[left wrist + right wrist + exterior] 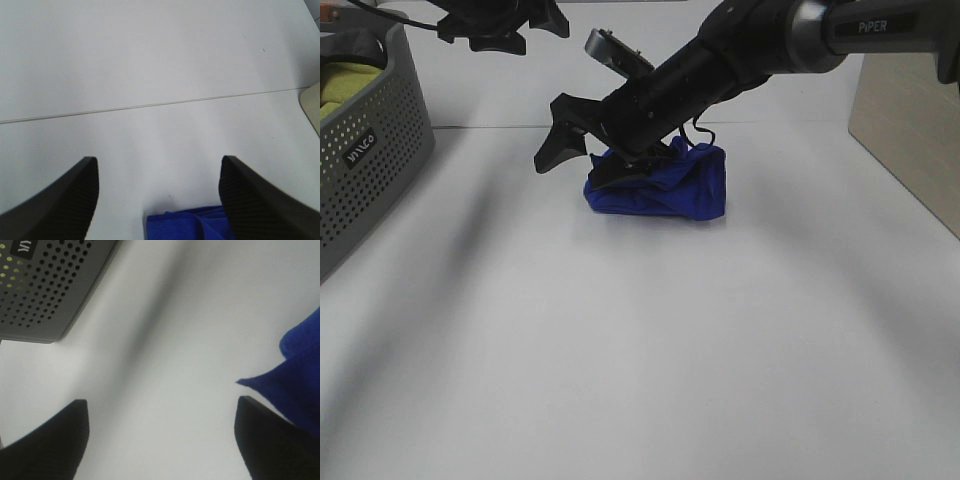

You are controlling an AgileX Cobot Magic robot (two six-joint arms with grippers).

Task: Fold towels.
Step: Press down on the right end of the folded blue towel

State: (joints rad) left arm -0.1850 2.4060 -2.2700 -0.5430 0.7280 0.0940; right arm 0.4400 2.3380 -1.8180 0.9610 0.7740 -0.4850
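The royal-blue towel (665, 188) lies bunched in a compact heap on the white table (640, 340), at the middle back. My right gripper (575, 160) reaches across from the upper right, open, at the towel's left end. One finger is over the towel's edge and the other is off to its left. In the right wrist view the gripper (160, 440) is open and empty, with the towel (295, 385) beside one finger. My left gripper (505, 35) hangs high at the back left, open and empty. In its wrist view the gripper (157, 200) looks down on a towel corner (190, 225).
A grey perforated basket (370, 150) with a yellow-green cloth (345, 85) in it stands at the left edge; it also shows in the right wrist view (45, 285). A wood-coloured panel (910, 120) stands at the back right.
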